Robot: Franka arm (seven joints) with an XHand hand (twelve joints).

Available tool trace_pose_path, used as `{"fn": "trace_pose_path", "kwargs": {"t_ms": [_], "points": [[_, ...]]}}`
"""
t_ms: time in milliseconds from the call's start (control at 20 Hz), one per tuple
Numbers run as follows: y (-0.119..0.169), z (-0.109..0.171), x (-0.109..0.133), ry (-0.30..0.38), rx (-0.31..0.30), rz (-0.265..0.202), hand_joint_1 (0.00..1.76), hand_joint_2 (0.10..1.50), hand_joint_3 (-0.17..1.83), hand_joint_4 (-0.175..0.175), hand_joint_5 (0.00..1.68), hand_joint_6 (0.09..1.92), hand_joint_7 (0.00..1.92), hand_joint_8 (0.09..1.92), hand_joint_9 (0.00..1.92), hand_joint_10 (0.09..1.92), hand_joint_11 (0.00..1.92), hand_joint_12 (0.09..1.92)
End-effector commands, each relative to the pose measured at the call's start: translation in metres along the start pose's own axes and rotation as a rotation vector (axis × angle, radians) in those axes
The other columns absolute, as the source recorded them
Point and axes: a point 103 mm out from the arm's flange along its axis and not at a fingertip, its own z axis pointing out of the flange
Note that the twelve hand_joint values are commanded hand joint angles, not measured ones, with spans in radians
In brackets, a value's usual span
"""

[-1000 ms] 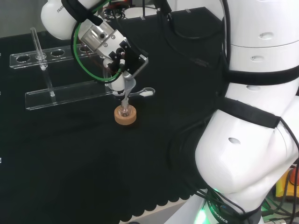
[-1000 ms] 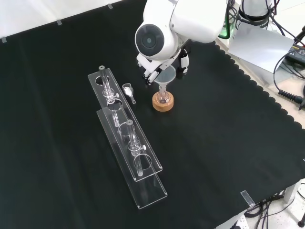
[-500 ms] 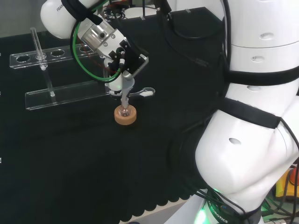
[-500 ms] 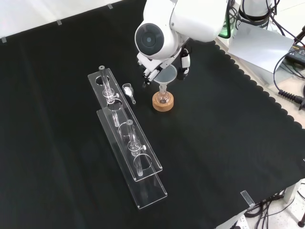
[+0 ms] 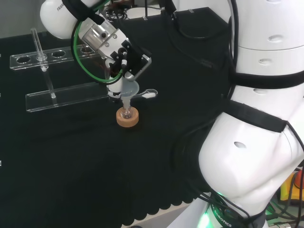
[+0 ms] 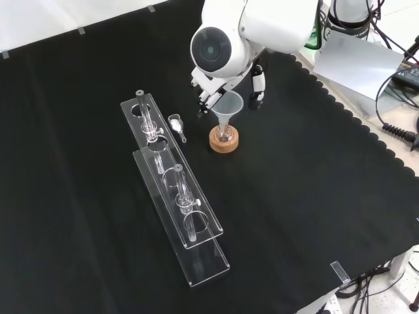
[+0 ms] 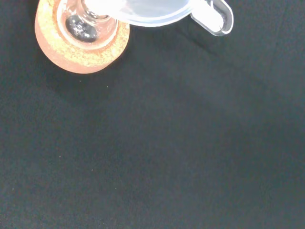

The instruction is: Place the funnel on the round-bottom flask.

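Observation:
A clear funnel (image 5: 129,89) (image 6: 228,106) stands upright with its stem in the neck of the small round-bottom flask (image 5: 126,114) (image 6: 224,134). The flask sits on a cork ring (image 5: 127,119) (image 6: 224,141). The black and white hand (image 5: 124,56) (image 6: 259,80) hovers just above and behind the funnel's rim. Its fingers are spread on either side of the rim and do not hold it. The wrist view looks down on the cork ring (image 7: 78,47), the flask (image 7: 88,26) and the funnel's rim (image 7: 147,12).
One long clear two-tier rack with two test tubes lies to the left of the flask in the front view. A small clear scoop (image 6: 175,123) (image 5: 149,93) (image 7: 214,16) lies between the rack and the cork ring.
The hand has let go of the funnel and drawn very slightly up and back from it. The funnel now stands free in the flask's neck.

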Motion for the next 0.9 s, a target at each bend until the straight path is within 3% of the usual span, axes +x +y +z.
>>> {"fn": "trace_pose_path", "kwargs": {"t_ms": [50, 350, 550, 900], "points": [[-0.011, -0.005, -0.006, 0.011, -0.030, 0.010, 0.46, 0.64, 0.42, -0.017, 0.25, 0.09, 0.31, 0.64, 0.76, 0.50, 0.51, 1.28], [-0.034, -0.017, -0.026, 0.035, -0.076, 0.022, 0.45, 0.66, 0.39, -0.017, 0.25, 0.09, 0.30, 0.66, 0.74, 0.53, 0.50, 1.29], [-0.047, -0.019, -0.045, 0.124, -0.110, 0.018, 0.51, 0.70, 0.40, -0.019, 0.29, 0.09, 0.32, 0.66, 0.73, 0.54, 0.50, 1.29], [-0.054, -0.005, -0.074, 0.180, -0.129, 0.045, 0.59, 0.73, 0.41, -0.020, 0.36, 0.09, 0.34, 0.66, 0.74, 0.54, 0.51, 1.29]]}}
